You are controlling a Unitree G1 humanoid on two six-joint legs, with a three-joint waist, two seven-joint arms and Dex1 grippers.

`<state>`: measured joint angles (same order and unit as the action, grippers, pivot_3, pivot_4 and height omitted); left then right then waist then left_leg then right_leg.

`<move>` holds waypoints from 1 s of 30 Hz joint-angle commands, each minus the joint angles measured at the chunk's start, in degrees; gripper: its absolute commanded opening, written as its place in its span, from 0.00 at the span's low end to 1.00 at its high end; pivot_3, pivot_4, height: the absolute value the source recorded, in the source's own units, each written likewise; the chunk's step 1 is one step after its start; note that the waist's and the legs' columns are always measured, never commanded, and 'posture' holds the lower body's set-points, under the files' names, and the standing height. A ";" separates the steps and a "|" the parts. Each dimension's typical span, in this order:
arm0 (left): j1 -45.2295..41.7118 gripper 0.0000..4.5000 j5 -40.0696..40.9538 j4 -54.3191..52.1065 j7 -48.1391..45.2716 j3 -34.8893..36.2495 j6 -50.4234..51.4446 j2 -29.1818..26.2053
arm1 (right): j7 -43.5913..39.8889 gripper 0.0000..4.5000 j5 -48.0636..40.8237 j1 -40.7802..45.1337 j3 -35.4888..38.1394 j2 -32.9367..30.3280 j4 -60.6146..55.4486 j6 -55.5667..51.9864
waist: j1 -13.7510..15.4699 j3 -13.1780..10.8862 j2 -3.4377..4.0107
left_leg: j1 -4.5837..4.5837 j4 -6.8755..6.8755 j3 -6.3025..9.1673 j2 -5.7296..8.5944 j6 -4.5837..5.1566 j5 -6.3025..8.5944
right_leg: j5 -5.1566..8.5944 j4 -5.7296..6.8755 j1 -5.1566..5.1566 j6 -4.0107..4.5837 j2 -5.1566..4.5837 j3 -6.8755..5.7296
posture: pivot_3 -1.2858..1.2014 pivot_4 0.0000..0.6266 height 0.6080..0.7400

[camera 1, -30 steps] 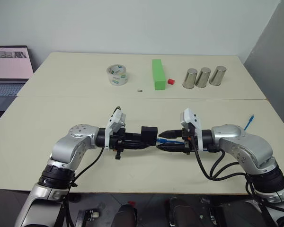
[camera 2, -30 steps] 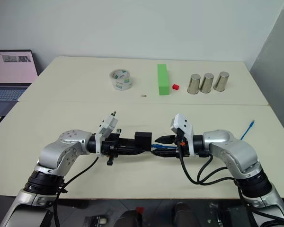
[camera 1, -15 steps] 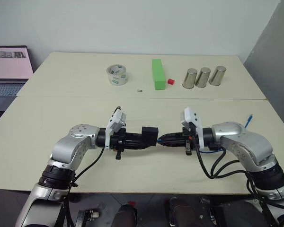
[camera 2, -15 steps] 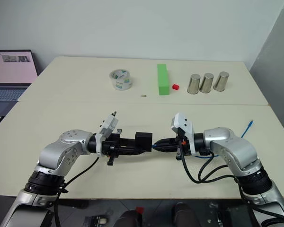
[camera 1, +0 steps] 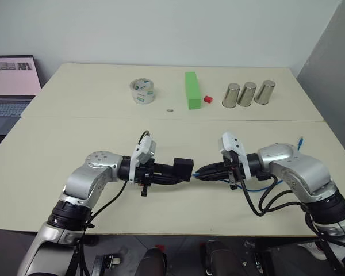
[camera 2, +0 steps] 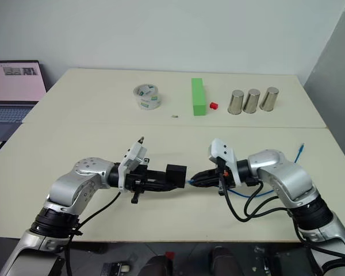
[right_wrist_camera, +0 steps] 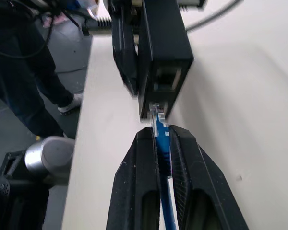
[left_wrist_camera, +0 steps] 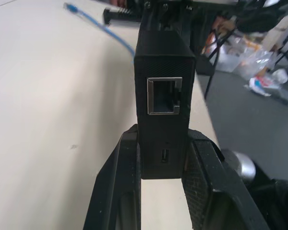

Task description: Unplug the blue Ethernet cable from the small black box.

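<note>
My left gripper is shut on the small black box and holds it above the near table half. An empty port on the box faces the left wrist camera. Opposite it, my right gripper is shut on the blue Ethernet cable just behind its clear plug. The plug's tip meets the box's far face; I cannot tell whether it sits inside a port. The cable loops under my right arm, and its other end lies near the table's right edge.
At the back of the table stand a tape roll, an upright-lying green block, a tiny red cube and three metal cups. An open laptop sits at the far left. A person's leg shows beside the table.
My right gripper's fingers stood open around the blue plug and have shut on it. The right arm has turned its gripper a little, almost in place. The left gripper keeps the box almost still.
</note>
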<state>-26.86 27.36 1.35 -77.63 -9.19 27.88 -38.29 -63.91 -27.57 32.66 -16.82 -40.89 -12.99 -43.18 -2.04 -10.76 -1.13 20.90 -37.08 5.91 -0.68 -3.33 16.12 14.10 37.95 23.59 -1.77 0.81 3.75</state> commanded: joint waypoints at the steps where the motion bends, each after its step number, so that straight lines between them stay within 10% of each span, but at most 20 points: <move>1: -0.02 0.18 -0.90 -0.24 -0.16 1.45 -1.44 -1.38 | -1.09 0.01 0.96 -0.18 1.70 -1.81 -0.42 1.42 | -0.01 0.00 0.00 | 0.00 0.00 0.00 0.00 0.00 0.00 | 0.00 0.00 0.01 0.01 0.00 0.00 | 0.52 0.24 1.00; 16: 3.04 0.18 -1.49 0.14 13.31 8.11 -3.49 3.59 | 33.47 0.01 21.58 9.52 9.39 13.99 39.59 28.17 | -0.68 -0.02 -0.03 | 0.01 0.04 -0.12 -0.01 -0.01 -0.01 | -0.18 0.07 0.12 0.25 -0.01 0.13 | 0.52 0.24 1.00; 23: 4.73 0.18 -2.81 0.62 20.31 10.67 -5.56 5.78 | 30.21 0.44 20.44 8.06 11.32 15.03 38.19 27.88 | -0.78 -0.02 -0.02 | 0.25 0.10 -0.21 0.01 -0.01 0.00 | -0.21 0.07 0.38 0.30 -0.08 0.20 | 0.52 0.24 1.00; 30: 1.58 0.18 -11.72 12.22 40.86 16.96 -16.65 10.03 | 14.60 0.79 7.99 0.27 12.80 7.60 9.73 15.77 | 0.05 -0.05 0.07 | 0.31 0.06 -0.14 0.07 -0.01 0.00 | -0.21 0.15 0.45 0.29 -0.11 0.16 | 0.52 0.24 1.00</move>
<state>-23.22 18.94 10.20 -44.31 4.51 16.32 -28.84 -43.04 -13.61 33.69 -4.92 -31.92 7.88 -23.99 -1.99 -10.81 -1.06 21.20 -37.02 5.80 -0.64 -3.34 16.11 13.89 38.09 24.02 -1.49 0.71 3.89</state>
